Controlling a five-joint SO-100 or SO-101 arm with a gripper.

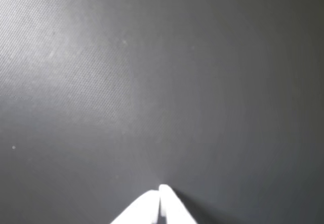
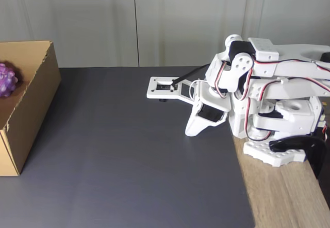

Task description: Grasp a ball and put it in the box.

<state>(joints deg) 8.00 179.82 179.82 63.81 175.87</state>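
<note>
A dark mat (image 2: 129, 150) covers a wooden table (image 2: 283, 197) before grey wall panels. The gripper (image 1: 161, 189) is clenched, empty, over the mat. The ball (image 2: 7, 80) lies in the box (image 2: 31, 99), far left.

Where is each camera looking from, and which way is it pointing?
Wrist view: rides on the arm and looks down at the dark mat; the white fingertips of the gripper poke in at the bottom edge, pressed together.
Fixed view: stands beside the table and looks across it; the folded white arm is at the right, the box at the left edge with the ball inside.
Both views show the dark mat and the gripper.
</note>
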